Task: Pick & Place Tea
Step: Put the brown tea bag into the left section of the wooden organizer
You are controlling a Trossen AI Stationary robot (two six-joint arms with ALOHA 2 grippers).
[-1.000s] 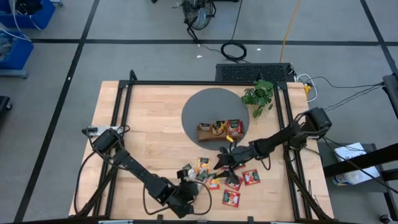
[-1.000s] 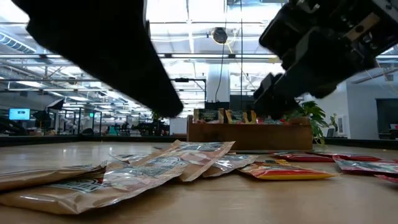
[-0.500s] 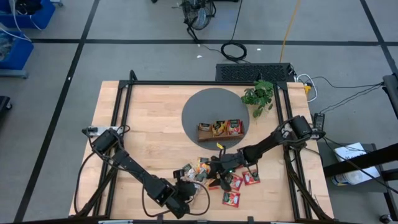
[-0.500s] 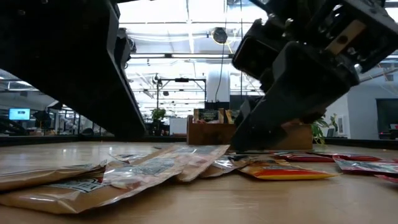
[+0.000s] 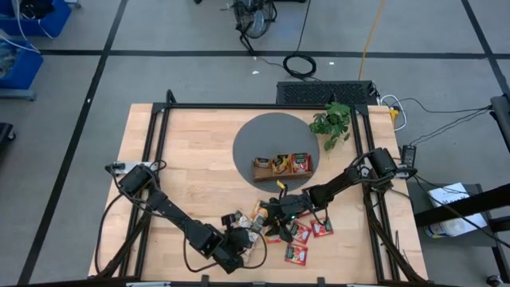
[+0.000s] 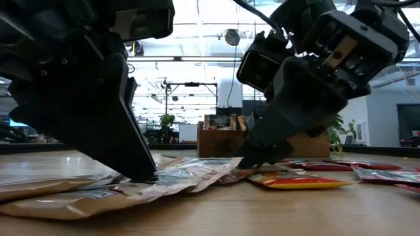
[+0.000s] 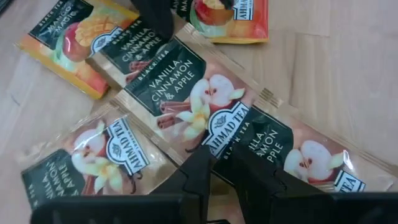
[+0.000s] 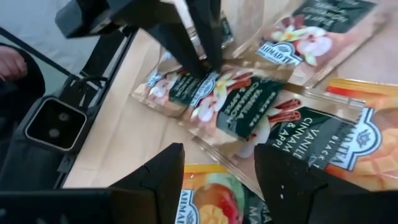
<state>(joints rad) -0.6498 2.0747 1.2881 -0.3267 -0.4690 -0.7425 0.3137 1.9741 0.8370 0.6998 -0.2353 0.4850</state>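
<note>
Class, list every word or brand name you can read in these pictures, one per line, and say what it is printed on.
"VANILLA, CINNAMON & APPLE", "BLACK TEA" and "AHMAD TEA": beige tea packet, left wrist view.
"MANGO MAGIC": orange-yellow tea packet beside it; its smaller print is too blurred to read.
"AHMAD TEA": red tea packet, cut off by the picture's edge.
"AHMAD TEA": beige packet, right wrist view.
Labels on the packets in the wooden tray: too small to read.
</note>
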